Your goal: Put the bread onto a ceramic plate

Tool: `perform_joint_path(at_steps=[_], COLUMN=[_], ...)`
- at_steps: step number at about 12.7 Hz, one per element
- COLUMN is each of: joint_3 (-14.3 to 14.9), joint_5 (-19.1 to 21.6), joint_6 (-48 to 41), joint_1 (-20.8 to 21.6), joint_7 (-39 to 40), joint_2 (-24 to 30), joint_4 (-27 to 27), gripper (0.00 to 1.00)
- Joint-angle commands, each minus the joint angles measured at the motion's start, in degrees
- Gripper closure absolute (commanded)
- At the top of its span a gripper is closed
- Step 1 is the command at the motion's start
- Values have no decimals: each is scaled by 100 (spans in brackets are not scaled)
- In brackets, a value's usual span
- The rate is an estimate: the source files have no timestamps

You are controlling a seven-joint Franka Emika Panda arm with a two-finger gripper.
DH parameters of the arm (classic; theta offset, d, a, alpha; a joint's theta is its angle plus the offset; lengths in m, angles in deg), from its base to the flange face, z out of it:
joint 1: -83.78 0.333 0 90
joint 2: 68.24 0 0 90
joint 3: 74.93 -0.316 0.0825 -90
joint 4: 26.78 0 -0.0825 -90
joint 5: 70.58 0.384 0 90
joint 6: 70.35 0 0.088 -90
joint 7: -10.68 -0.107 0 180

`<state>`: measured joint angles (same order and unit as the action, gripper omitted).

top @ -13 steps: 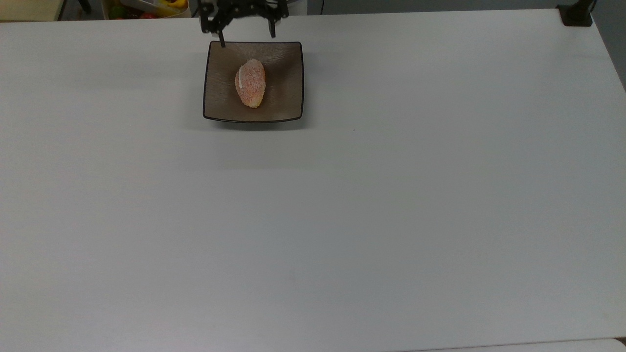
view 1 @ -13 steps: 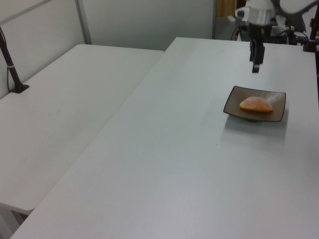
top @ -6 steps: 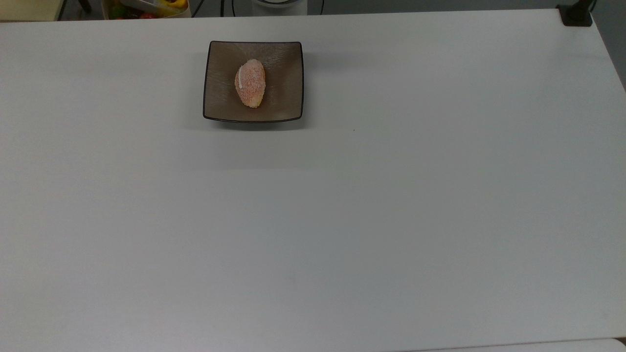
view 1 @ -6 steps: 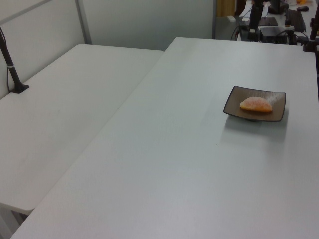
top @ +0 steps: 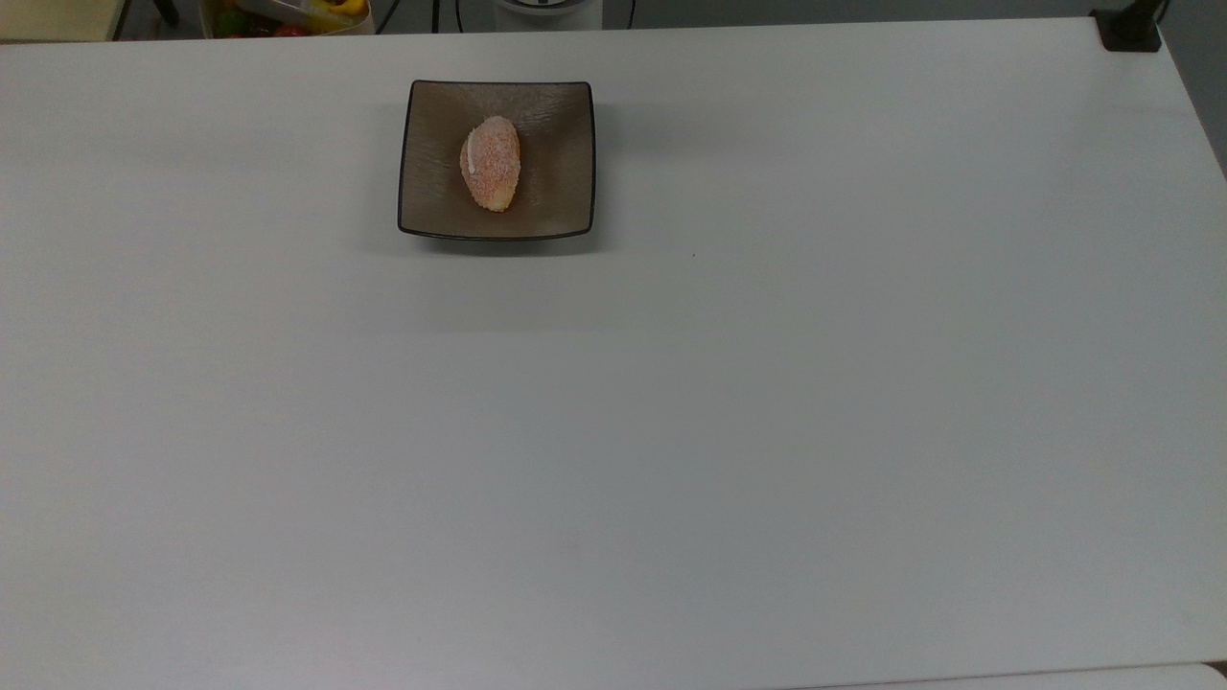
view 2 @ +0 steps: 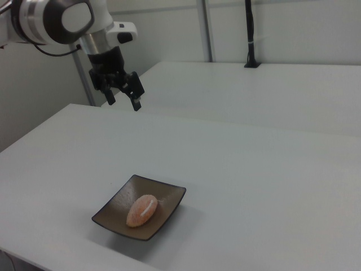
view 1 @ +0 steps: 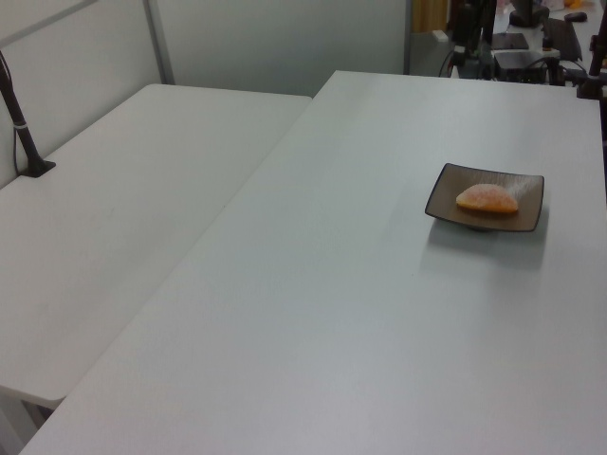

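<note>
The bread (top: 491, 163), a small oval orange-pink bun with a white stripe, lies in the middle of the square brown ceramic plate (top: 431, 196). The left view shows the bread (view 1: 487, 198) on the plate (view 1: 448, 188) at the table's right side. In the right view the bread (view 2: 142, 210) rests on the plate (view 2: 170, 197) near the front edge. My gripper (view 2: 124, 105) hangs high above the table, well behind the plate at the right view's upper left. It is open, with nothing between its fingers.
The white table (top: 671, 431) stretches wide around the plate. A black clamp (top: 1131, 29) sits at the top view's far right corner and a box of colourful items (top: 288, 14) lies beyond the far edge. A second table (view 1: 123, 190) adjoins, with a black pole (view 1: 21, 128).
The gripper, which hung just past the plate's far edge a second ago, has pulled up and away, out of the top view and to the left view's upper edge. Bread and plate have not moved.
</note>
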<state>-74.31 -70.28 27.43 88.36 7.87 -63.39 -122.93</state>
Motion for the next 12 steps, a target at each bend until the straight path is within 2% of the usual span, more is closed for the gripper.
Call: perform_joint_path(at_steps=[1, 3, 5, 12], joint_3=[105, 157, 166, 158], joint_5=[189, 417, 427, 410], joint_6=[311, 269, 224, 286], joint_1=[166, 149, 149, 175], joint_7=[-26, 270, 667, 651], joint_2=[-439, -590, -582, -546], joint_4=[272, 500, 501, 413], gripper=[0, 0, 0, 0])
